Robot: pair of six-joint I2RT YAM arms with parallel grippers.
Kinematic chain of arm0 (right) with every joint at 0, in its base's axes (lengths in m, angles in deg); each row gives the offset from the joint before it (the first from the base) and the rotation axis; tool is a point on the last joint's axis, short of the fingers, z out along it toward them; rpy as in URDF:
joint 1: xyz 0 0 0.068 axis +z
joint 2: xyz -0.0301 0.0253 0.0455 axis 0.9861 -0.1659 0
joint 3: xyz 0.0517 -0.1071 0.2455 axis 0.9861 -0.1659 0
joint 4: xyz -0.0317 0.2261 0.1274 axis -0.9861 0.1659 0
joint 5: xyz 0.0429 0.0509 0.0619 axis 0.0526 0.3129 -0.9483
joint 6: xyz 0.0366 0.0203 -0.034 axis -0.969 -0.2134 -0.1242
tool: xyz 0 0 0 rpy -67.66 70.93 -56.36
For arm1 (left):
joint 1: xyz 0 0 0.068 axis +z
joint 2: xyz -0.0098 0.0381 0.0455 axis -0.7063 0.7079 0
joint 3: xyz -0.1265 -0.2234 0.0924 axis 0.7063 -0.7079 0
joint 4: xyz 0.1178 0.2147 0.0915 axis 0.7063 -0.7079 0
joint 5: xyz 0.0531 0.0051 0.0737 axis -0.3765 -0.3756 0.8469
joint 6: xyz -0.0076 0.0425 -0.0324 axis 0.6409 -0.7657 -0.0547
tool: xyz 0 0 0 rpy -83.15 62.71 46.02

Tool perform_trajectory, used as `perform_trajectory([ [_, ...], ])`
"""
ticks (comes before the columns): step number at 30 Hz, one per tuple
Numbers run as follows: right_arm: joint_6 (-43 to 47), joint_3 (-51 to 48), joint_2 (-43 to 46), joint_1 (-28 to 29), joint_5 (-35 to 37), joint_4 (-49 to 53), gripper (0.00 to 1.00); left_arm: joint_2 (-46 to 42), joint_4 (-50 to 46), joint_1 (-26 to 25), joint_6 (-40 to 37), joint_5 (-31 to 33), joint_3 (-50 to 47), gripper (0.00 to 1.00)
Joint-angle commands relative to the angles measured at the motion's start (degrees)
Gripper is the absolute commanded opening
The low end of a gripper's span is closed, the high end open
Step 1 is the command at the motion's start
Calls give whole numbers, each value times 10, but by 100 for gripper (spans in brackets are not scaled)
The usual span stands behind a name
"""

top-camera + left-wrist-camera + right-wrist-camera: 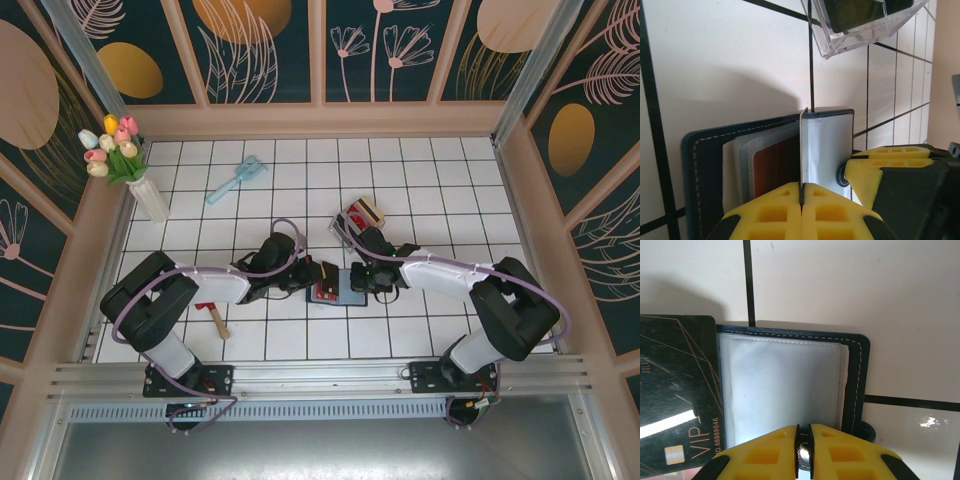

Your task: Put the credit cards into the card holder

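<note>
The navy card holder (337, 295) lies open on the tiles between my two grippers. Its stitched border (700, 165) frames clear sleeves, and a red card (772, 167) sits in one of them. My left gripper (318, 275) (802, 192) is shut on a thin card (803, 150), held on edge over the sleeves. In the right wrist view a black VIP card (675, 405) overlaps the holder's left side. My right gripper (362, 283) (803, 440) is at the holder's right side, beside its snap (867, 430).
A clear slotted rack (362, 215) (860, 25) with more cards stands just behind the holder. A turquoise brush (237, 181) lies at the back left, a vase of tulips (150, 198) by the left wall, and a small red-headed hammer (213, 317) near the left arm.
</note>
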Motion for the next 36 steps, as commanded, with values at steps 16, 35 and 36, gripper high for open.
perform_trajectory([
  [16,-19,-14,-15,-7,23,-5,16,55,-37,-28,-24,15,24,2],
  [35,-25,-24,-15,-13,24,-12,17,19,-137,-45,-56,19,38,0],
  [36,-25,-25,-15,-13,24,-12,17,20,-138,-44,-57,17,38,0],
])
